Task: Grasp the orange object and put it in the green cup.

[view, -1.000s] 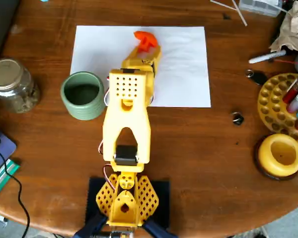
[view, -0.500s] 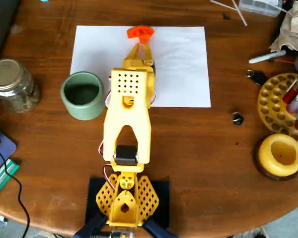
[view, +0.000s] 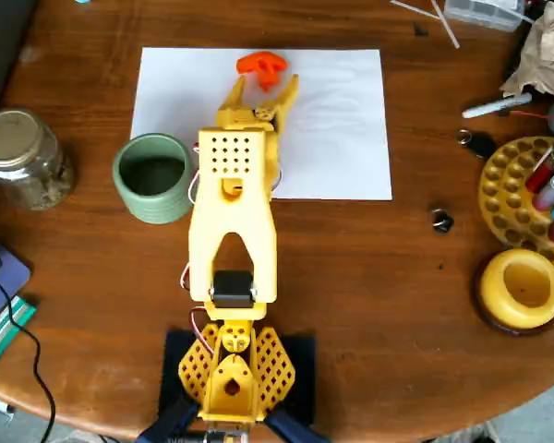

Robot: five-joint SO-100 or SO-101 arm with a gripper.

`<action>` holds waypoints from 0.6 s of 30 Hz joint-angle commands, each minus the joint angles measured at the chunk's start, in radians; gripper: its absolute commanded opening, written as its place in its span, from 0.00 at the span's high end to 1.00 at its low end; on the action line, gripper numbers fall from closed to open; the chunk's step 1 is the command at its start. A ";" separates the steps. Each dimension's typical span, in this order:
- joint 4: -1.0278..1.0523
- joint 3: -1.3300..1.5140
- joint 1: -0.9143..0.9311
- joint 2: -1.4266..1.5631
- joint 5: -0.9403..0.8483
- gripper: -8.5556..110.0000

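The orange object (view: 260,65), small and knobby, lies on the white paper (view: 342,120) near its far edge. My yellow gripper (view: 263,86) is just short of it, open, with one finger on each side a little nearer the arm's base; only the object's stem reaches between their tips. The green cup (view: 120,175) stands upright left of the arm, at the paper's near left corner, and its dark inside looks empty. The arm's wrist hides the paper under it.
A glass jar (view: 23,157) stands left of the cup. At the right are a yellow holder (view: 522,291), a yellow rack with pens (view: 522,194), a small dark object (view: 441,220) and a marker (view: 494,108). Clutter lines the far right edge.
The jaws, nearly together at the orange object half a second ago, have spread wide. The object shifted left over the second and now lies mostly just past the fingertips.
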State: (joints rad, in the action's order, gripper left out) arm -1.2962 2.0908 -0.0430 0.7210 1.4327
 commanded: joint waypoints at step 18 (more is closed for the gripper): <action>0.069 -0.207 0.038 -0.104 0.011 0.93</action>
State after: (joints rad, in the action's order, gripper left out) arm -1.2349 1.9006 -0.0261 0.6182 1.4389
